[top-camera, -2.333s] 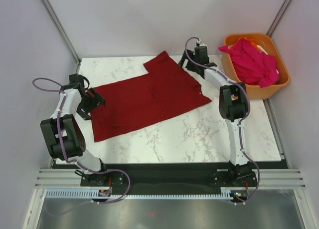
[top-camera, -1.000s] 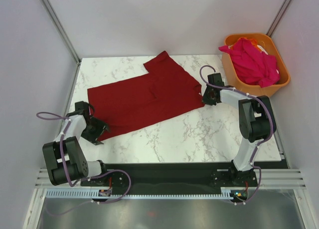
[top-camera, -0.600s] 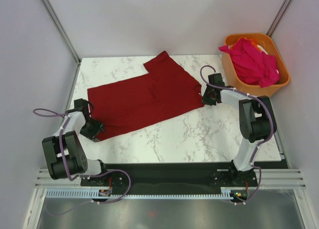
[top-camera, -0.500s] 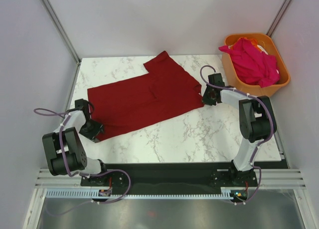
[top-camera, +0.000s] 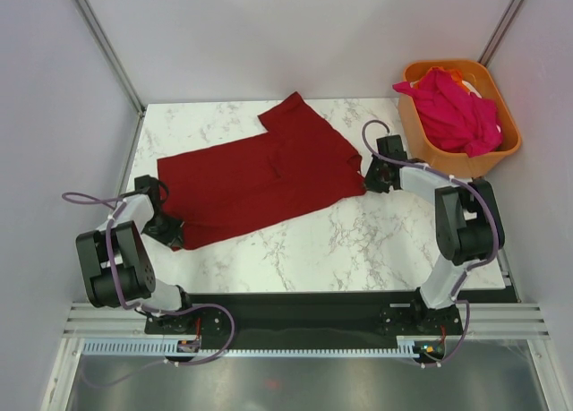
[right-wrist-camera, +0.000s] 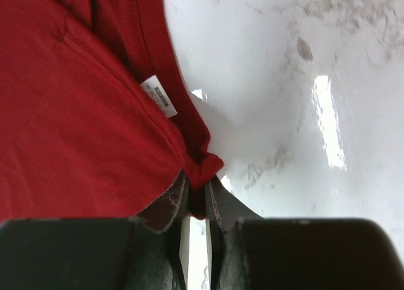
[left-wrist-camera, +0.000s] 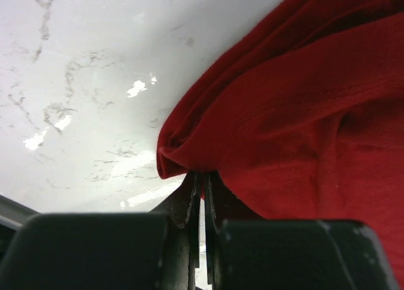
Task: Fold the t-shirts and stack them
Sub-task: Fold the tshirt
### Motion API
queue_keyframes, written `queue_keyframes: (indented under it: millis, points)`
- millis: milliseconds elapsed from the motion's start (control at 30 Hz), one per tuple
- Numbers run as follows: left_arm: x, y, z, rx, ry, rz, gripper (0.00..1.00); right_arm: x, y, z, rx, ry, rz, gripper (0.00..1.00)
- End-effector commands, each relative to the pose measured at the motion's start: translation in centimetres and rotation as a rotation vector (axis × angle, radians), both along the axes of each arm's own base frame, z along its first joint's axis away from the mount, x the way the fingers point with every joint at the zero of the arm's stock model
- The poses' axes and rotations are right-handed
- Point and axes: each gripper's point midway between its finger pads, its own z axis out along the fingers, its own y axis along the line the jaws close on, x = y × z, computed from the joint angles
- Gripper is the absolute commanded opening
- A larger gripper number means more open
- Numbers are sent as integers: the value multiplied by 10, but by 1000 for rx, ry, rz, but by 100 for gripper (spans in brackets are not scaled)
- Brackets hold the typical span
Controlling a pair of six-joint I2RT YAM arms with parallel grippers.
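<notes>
Lying flat on glossy marble table [top-camera: 358, 241]: soft crimson t-shirt [top-camera: 260, 174], white neck label [right-wrist-camera: 159, 95]. Left gripper [left-wrist-camera: 202, 189] clamped on bunched hem corner; right gripper [right-wrist-camera: 196, 198] pinches collar edge (contact hidden overhead). Pink t-shirt [top-camera: 452, 111] crumpled in orange tub [top-camera: 501, 151]. Left jaws, earlier open, now closed.

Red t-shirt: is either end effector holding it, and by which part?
Both. The left end effector pinches the red t-shirt at its near-left corner; the right end effector pinches the edge by the white neck label.
</notes>
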Motion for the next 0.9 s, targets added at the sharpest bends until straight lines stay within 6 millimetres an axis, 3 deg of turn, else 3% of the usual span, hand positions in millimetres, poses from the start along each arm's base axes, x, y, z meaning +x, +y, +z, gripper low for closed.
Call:
queue_keyframes:
  millis: [0,33,100,133,167,200,367,500,600,633,667,700,733,767,833,867]
  points:
    - [19,0,7,-7,-108,-9,2,-14,-1,23,37,-44,-27,0]
    - [19,-1,11,-15,-114,-9,2,-19,-4,37,39,-75,-34,0]
    - [18,-6,20,-44,-124,-25,2,-42,-11,33,31,-55,-45,0]
    - [18,-6,23,-51,-127,-28,2,-50,-19,46,17,-83,-66,0]
    - [13,-10,23,-64,-112,-35,2,-68,-23,37,5,-53,-71,0]
    - [11,-13,26,-80,-124,-43,2,-75,-25,48,14,-84,-82,0]
    - [-5,-26,24,-128,-127,-24,2,-132,-31,32,40,3,-119,0]
    - [-14,-22,28,-133,-129,33,2,-164,-39,37,52,19,-191,0]
    - [-17,-34,36,-189,-151,38,2,-175,-45,46,54,-1,-246,2]
    - [-19,-38,37,-201,-153,33,9,-176,-48,49,46,-7,-258,8]
    - [-17,-39,44,-204,-184,27,24,-174,-48,56,44,-24,-246,43]
    - [-16,-42,49,-221,-205,17,40,-174,-50,62,37,-33,-241,68]
    - [-18,-44,54,-224,-211,15,74,-171,-54,68,12,-51,-248,93]
    - [-20,-45,62,-217,-234,10,85,-160,-56,88,-8,-102,-224,98]
    - [-19,-43,73,-198,-267,-1,94,-145,-59,106,-43,-138,-214,98]
    - [-17,-41,88,-179,-285,-2,96,-130,-59,135,-46,-204,-207,98]
